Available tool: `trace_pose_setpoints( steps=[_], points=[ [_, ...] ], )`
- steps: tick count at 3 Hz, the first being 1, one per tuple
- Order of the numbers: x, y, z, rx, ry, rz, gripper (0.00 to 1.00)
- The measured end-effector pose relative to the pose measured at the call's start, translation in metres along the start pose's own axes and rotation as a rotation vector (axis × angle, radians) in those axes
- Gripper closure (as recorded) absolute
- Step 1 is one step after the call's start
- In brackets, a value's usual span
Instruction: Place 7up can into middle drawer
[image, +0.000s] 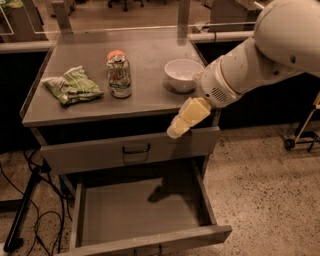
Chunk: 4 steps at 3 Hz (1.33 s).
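Note:
The 7up can (120, 76), green and white with a silver top, stands upright on the grey cabinet top (150, 100), left of centre. The middle drawer (125, 215) is pulled out below, its flat grey floor bare apart from the arm's shadow. My gripper (177, 130), pale yellow on a big white arm, hangs in front of the cabinet's front edge. It is above the open drawer's right part, to the right of and below the can, apart from it and holding nothing.
A green and white snack bag (72, 86) lies left of the can. An orange fruit (116, 53) sits just behind it. A white bowl (182, 74) stands to its right. The top drawer front (136, 149) is closed. Cables (30, 200) lie on the floor at left.

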<state>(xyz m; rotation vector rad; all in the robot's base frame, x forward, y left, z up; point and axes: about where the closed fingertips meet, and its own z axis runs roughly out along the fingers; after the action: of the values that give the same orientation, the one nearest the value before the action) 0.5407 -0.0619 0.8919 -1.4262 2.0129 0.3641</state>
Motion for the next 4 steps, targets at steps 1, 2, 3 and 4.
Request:
trace_pose_setpoints(
  steps=[1,2,3,4],
  points=[
    [-0.022,-0.017,0.015,0.042,-0.071,0.027,0.0],
    [-0.047,-0.033,0.03,0.066,-0.127,0.043,0.0],
    [-0.048,-0.034,0.031,0.067,-0.129,0.044,0.0],
    [-0.052,-0.036,0.045,0.083,-0.158,0.064,0.0]
  ],
)
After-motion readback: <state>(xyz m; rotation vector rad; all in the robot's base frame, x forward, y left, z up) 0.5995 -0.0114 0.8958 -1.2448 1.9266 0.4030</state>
